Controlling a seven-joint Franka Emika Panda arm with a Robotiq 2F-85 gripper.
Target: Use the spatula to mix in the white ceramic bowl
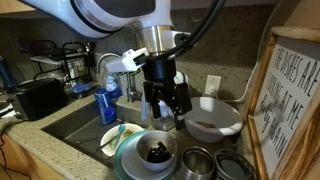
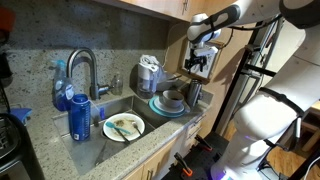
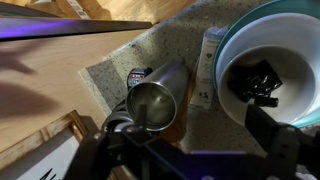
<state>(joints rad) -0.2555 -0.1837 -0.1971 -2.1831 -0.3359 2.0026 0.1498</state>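
My claw [image 1: 166,112] hangs open high up beside the white ceramic bowl [image 1: 157,152]. The spatula [image 3: 208,65] looks light and slippery, so I'd pinch mid-handle.

The claw [image 1: 166,112] hangs downward, jaws seemingly spread wide.

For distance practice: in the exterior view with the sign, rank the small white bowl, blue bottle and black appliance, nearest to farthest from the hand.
1. Small white bowl, below and to the side of the hand.
2. Blue bottle, by the sink.
3. Black appliance, far across the sink.
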